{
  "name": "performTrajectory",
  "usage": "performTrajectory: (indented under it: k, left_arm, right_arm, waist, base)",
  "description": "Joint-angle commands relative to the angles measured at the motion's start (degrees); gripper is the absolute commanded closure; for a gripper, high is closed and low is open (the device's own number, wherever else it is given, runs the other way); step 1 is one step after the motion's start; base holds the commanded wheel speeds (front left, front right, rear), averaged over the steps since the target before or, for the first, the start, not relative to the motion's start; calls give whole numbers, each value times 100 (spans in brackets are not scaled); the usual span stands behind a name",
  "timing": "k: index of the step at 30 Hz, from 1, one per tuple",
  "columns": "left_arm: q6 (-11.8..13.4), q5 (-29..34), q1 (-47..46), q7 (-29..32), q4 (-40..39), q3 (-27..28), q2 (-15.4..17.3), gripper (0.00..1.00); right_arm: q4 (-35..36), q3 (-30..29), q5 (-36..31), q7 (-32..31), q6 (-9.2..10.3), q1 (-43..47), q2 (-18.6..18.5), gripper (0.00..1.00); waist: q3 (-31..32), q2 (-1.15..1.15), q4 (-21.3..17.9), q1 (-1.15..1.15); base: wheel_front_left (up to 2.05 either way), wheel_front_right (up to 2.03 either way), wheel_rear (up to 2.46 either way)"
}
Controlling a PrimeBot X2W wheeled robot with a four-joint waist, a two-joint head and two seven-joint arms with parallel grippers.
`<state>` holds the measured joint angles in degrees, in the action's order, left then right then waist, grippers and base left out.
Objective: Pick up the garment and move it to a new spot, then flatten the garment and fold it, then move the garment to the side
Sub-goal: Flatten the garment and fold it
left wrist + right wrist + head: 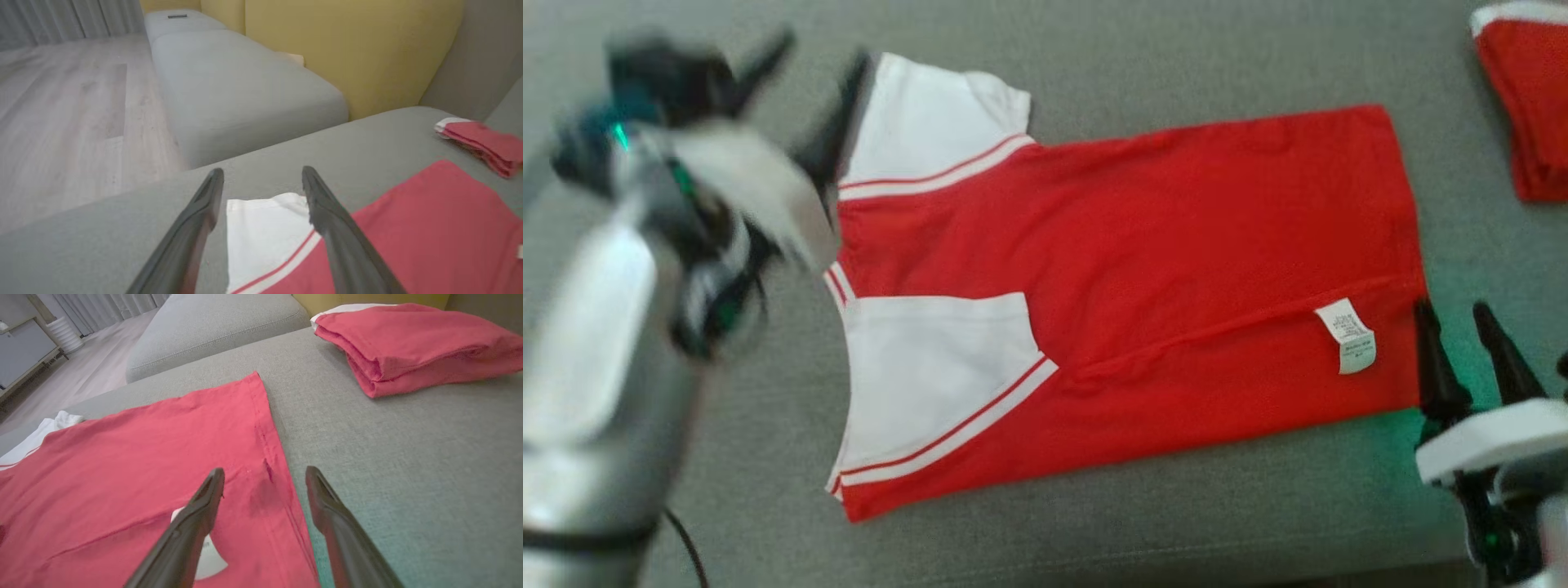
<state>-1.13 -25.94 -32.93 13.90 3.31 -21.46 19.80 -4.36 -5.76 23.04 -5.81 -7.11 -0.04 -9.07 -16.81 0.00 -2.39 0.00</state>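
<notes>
Red garment [1143, 269] with white sleeves lies flat on the grey sofa seat [1176, 506], folded lengthwise, sleeves toward the robot's left. A white care label [1347, 336] shows near the hem, its print too blurred to read. Left gripper [823, 51] hovers at the upper sleeve, jaws wide, holding nothing. Right gripper [1450, 309] sits at the hem's near corner, jaws wide and empty too. A second folded red garment [1531, 98] rests well apart, far right.
</notes>
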Motion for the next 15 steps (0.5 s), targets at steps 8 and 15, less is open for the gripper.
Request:
performTrajectory:
  k: [8,15]
  left_arm:
    - [-503,-166,-2364,1016,2045,113,529,0]
    - [-579,-347,-2834,1389,3246,51,698,0]
  right_arm:
    - [98,342,178,223,-37,-666,21,0]
    - [-96,443,238,444,-37,-796,81,0]
  waist:
    - [-1063,0,-684,0]
    - [-1306,0,-1017,0]
  base:
    - [0,0,0]
    - [0,0,0]
